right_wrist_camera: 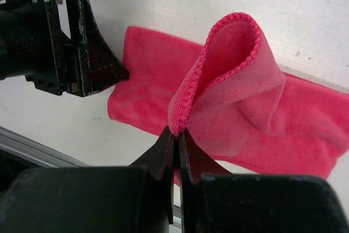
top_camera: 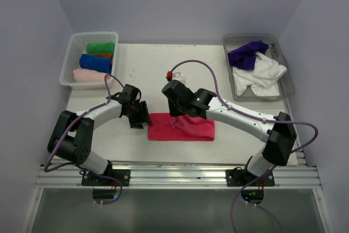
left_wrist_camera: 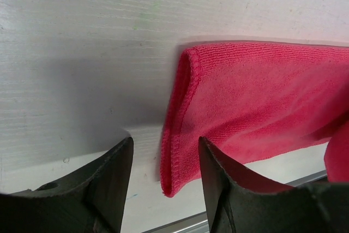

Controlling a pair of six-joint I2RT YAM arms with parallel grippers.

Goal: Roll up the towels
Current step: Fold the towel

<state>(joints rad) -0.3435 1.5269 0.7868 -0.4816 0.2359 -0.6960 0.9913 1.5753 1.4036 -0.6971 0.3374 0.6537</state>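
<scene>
Right wrist view showed the hot pink towel [right_wrist_camera: 283,118] lying folded on the counter [right_wrist_camera: 305,4], one edge lifted by the right tool [right_wrist_camera: 177,135], clenched on it. The left tool [left_wrist_camera: 164,145] hung released over the towel's left end. Rolling looked barely begun; next, the lifted edge needed curling over tightly while the left pinned its end

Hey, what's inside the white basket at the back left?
Four towels side by side: green towel, blue towel, pale pink towel, and an orange towel mostly hidden between green and blue. The basket floor under them is covered.
</scene>
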